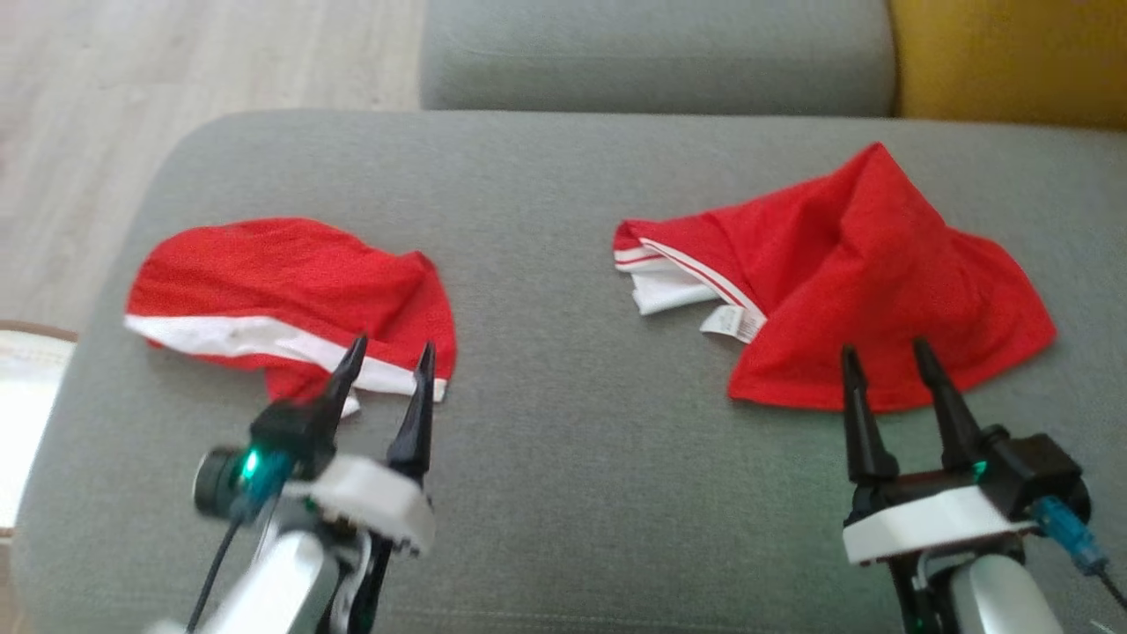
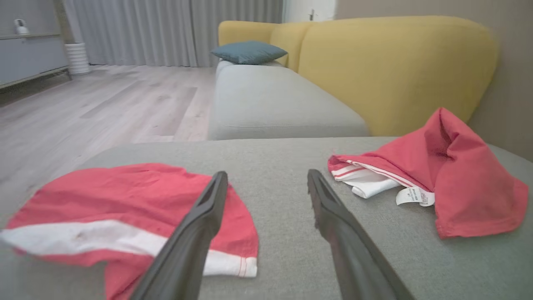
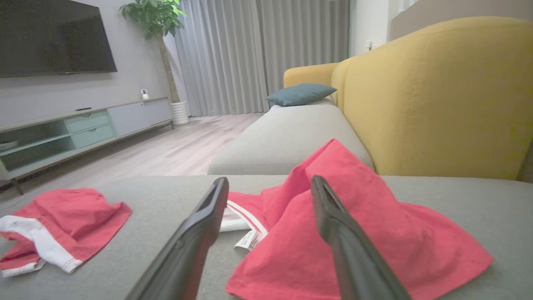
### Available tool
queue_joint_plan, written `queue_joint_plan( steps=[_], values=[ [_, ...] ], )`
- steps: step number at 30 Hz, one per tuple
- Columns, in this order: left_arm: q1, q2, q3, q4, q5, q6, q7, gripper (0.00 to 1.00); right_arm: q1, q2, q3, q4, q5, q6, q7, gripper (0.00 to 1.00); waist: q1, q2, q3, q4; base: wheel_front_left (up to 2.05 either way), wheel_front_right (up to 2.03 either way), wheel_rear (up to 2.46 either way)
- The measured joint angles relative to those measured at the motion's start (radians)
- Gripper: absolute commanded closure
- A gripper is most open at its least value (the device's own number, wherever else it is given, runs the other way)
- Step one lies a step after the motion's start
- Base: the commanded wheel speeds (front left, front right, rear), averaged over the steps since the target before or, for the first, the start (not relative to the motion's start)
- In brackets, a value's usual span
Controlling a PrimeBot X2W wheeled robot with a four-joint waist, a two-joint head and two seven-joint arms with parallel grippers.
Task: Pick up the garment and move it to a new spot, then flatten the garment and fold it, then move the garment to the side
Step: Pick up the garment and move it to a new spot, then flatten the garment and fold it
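Stretching left-right, right garment [image 1: 880, 282]; white-trimmed end pointing left.

Soft daylight is admitted through the curtains [image 3: 250, 54] at 12 o'clock; shadows are kept faint. The head view is slightly blurred, the left gripper [image 1: 392, 345] is smeared at 7 o'clock, and glare is seen at 9 o'clock.

care tag [image 2: 414, 196] on right red garment [image 2: 449, 179] has print, too small and blurred to read; no other text
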Motion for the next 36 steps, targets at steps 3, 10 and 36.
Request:
queue_joint_plan(
  steps=[3, 10, 36],
  values=[
    [0.088, -0.023, 0.065, -0.066, 0.017, 0.009, 0.0, 0.0, 0.013, 0.0, 0.007, 0.0, -0.001, 0.0, 0.006, 0.0, 0.0, 0.0, -0.015, 0.019, 0.0, 0.0, 0.0],
    [0.13, -0.061, 0.119, -0.111, 0.112, -0.046, 0.0, 0.0, 0.013, 0.0, 0.007, -0.001, -0.021, 0.0, 0.018, 0.0, 0.0, 0.0, -0.013, 0.036, 0.0, 0.0, 0.0],
    [0.059, -0.195, 0.218, -0.057, 0.245, -0.176, 0.0, 0.0, -0.166, -0.001, -0.069, 0.307, -0.227, 0.0, 0.141, 0.0, 0.0, 0.0, 0.192, 0.144, 0.0, 0.0, 0.0]
  ],
)
